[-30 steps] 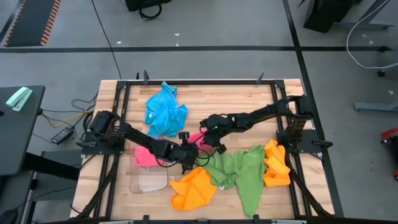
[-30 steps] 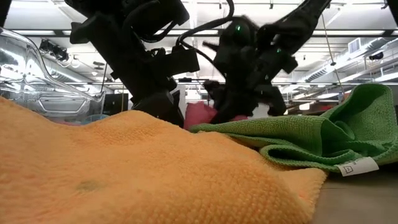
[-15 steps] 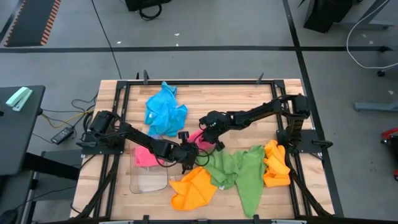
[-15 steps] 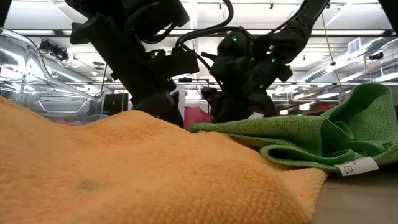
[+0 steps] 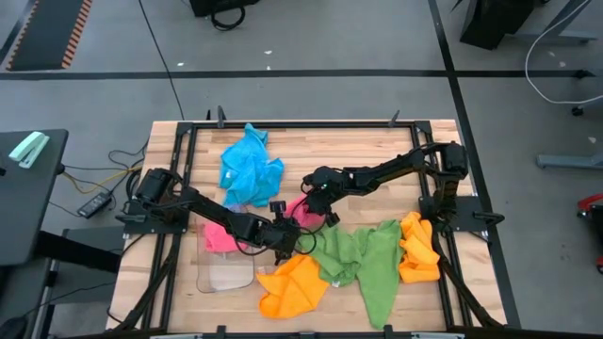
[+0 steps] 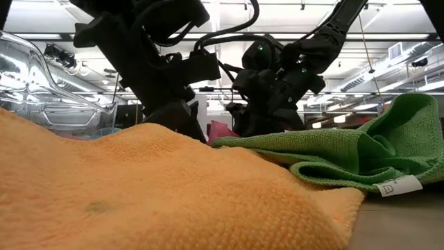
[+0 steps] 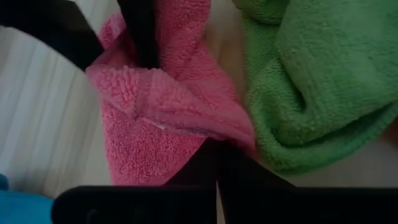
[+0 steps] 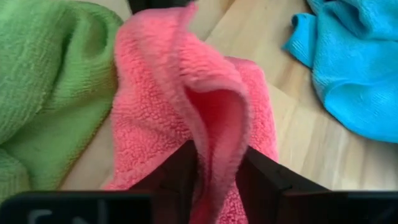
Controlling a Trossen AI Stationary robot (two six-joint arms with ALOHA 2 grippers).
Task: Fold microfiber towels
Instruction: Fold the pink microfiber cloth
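A folded pink towel (image 5: 220,236) lies at the left, on the near-left part of the desk (image 5: 330,151), partly over the clear tray (image 5: 224,273), well to the left of the left claw. A crumpled sky-blue towel (image 5: 249,168) sits farther back, beyond both claws.

The left claw (image 5: 288,242) has its fingers pressed together on a fold of the second pink towel (image 7: 168,106); in the left wrist view the fluffy pink cloth bunches into a ridge right where the two dark fingers meet. Just to the near side of this claw lies a rumpled orange towel (image 5: 292,282).

The right claw (image 5: 318,200) straddles the same pink towel from the other end: a raised loop of pink cloth stands between its fingers (image 8: 267,177), which sit close on either side of it. The green towels (image 5: 363,259) lie in a heap just beside the pink one, near both claws, and another orange towel (image 5: 417,248) is bunched at the far right.
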